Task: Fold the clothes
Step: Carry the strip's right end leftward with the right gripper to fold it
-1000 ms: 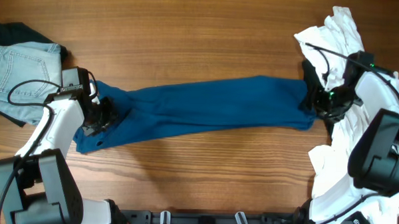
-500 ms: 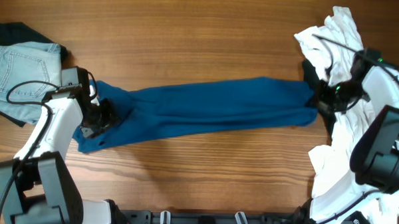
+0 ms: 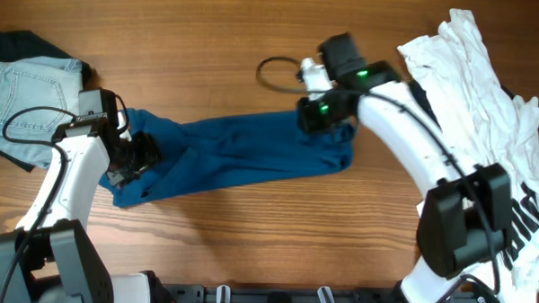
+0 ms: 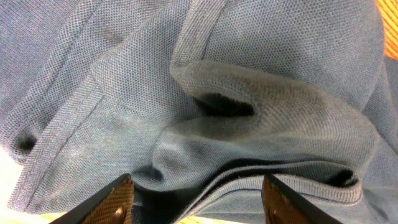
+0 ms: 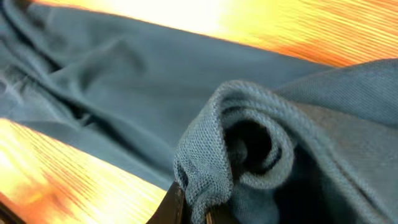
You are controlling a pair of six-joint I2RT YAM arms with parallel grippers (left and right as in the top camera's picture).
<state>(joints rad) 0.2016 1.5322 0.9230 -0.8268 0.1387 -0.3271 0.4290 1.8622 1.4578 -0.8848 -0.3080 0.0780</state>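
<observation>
Progress is slight, by my reading: from overhead the shirt [image 3: 242, 151] lies as a long rumpled teal band across the left and centre of the table [image 3: 210, 41], bunched rather than flat; its right-hand end is gathered under the right gripper [image 3: 317, 115] just above the frame's centre, so one lengthwise fold looks under way but not laid down. Flattening and the remaining folds are all left to do. The left gripper [image 3: 136, 156] sits on the band's left end; denim shorts [image 3: 24, 93] at the upper left and white t-shirts [image 3: 487, 96] at the right lie out of it.

Left wrist view: the shirt [image 4: 205, 81] fills the frame, a fine piqué knit heaped in soft ridges with a ribbed edge; the left gripper [image 4: 199, 199] stands wide, cloth lying loose between its fingers [image 4: 118, 199] and not pinched.

Right wrist view: the right gripper [image 5: 189, 208] at the lower edge is closed tight on a rolled lip of the shirt [image 5: 124, 93]; the rest trails to the upper left over the wood.
</observation>
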